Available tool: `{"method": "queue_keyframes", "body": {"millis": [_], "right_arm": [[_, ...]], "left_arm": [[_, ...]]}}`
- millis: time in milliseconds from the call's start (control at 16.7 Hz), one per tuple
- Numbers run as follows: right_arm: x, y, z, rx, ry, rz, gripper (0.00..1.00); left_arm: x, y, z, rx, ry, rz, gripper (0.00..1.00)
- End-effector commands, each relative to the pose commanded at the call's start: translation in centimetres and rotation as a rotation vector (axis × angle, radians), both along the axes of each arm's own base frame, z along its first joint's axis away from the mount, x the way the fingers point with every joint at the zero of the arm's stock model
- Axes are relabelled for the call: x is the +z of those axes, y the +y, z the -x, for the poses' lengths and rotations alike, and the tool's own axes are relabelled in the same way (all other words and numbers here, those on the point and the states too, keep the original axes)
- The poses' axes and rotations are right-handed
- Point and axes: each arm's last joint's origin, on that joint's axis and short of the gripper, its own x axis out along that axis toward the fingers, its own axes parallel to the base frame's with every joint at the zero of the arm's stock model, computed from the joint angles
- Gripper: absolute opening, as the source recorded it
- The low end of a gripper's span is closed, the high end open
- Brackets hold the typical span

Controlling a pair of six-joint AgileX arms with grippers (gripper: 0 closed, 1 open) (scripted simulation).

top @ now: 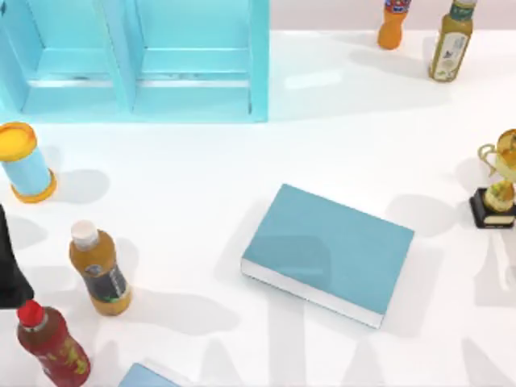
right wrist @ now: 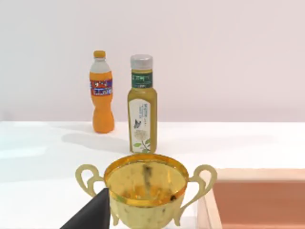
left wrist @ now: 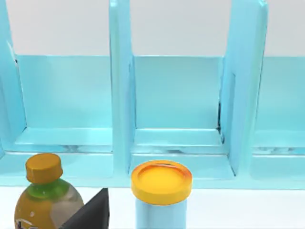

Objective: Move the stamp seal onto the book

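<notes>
One book, five bottles

Left arm dark at table's left edge; hand state unclear.

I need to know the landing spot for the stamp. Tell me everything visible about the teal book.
The thick rectangular light teal-blue book lies flat and closed near the middle of the white table, turned at an angle to the table's edges. Its plain, matte cover faces up with nothing on it. White page edges show along the near long side. It rests on the table alone, apart from the bottles and the trophy.
</notes>
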Motion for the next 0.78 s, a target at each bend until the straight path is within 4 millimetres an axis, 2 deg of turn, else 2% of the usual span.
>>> {"method": "queue_keyframes", "body": {"millis": [240,420,600,780], "right_arm": [[0.2,0.0,0.0,-0.005,0.011,0.004,1.00],[1.7,-0.4,-0.1,-0.039,0.104,0.037,1.00],[4.9,-1.0,-0.8,-0.083,0.276,0.078,1.00],[8.9,-2.0,-3.1,-0.114,0.507,0.108,1.00]], "left_arm": [[0.0,0.0,0.0,0.000,0.000,0.000,1.00],[0.0,0.0,0.0,0.000,0.000,0.000,1.00],[0.0,0.0,0.0,0.000,0.000,0.000,1.00],[0.0,0.0,0.0,0.000,0.000,0.000,1.00]]}}
